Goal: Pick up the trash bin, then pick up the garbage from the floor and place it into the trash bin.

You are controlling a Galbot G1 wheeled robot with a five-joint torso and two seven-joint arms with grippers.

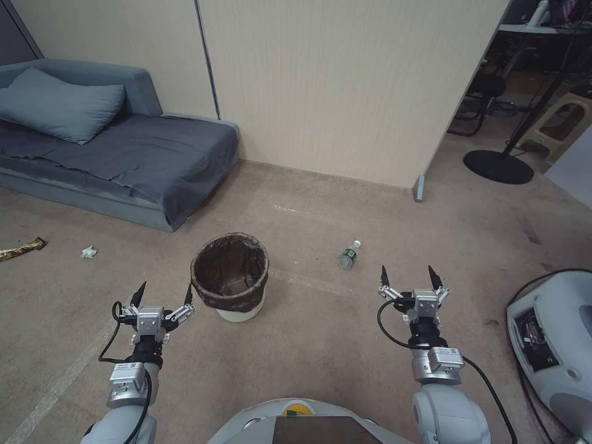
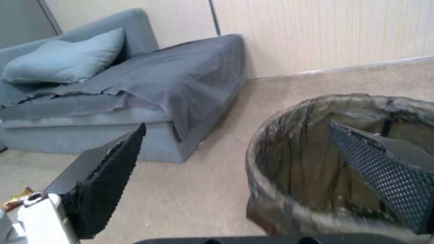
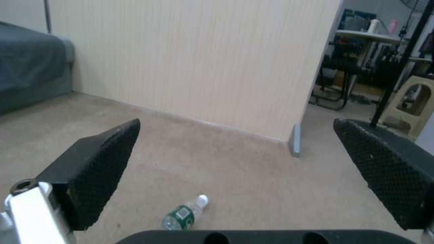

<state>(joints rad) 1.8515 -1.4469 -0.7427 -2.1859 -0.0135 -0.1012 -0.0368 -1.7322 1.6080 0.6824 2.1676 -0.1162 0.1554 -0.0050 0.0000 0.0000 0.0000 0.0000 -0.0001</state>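
Head view: your trash bin (image 1: 230, 277) stands upright on the carpet (image 1: 320, 345) at centre, white bucket with a dark bag folded over the rim, something small lying at its bottom. Left pincer (image 1: 163, 293) sits at the bin's 9 o'clock, just beside the rim, fingers spread wide, holding nothing. Right pincer (image 1: 408, 277) is out at the bin's 3 o'clock, well apart from it, also spread and holding nothing. A clear bottle (image 1: 349, 254) with green label and white cap lies on its side between the bin and the right pincer, at roughly 11 o'clock from that pincer. Far left on the floor you have a crumpled white tissue (image 1: 89, 251) and a brown-gold snack wrapper (image 1: 21, 248), both near the grey sofa (image 1: 154, 160) with its pillow (image 1: 58, 105). A beige partition wall (image 1: 320, 86) runs behind the bin. A white machine housing (image 1: 549, 345) sits at 4 o'clock by the right arm.

Left wrist view: the left pincer (image 2: 235, 152) is released; one finger (image 2: 384, 179) overlaps the bin (image 2: 289, 162) opening, the other sits outside it over carpet. Contact with the rim: cannot tell. Sofa behind.

Right wrist view: the right pincer (image 3: 237, 149) is released, the bottle (image 3: 184, 213) lying on the carpet between the fingers' line of sight, not touched. Partition wall ahead, cluttered room past its end.
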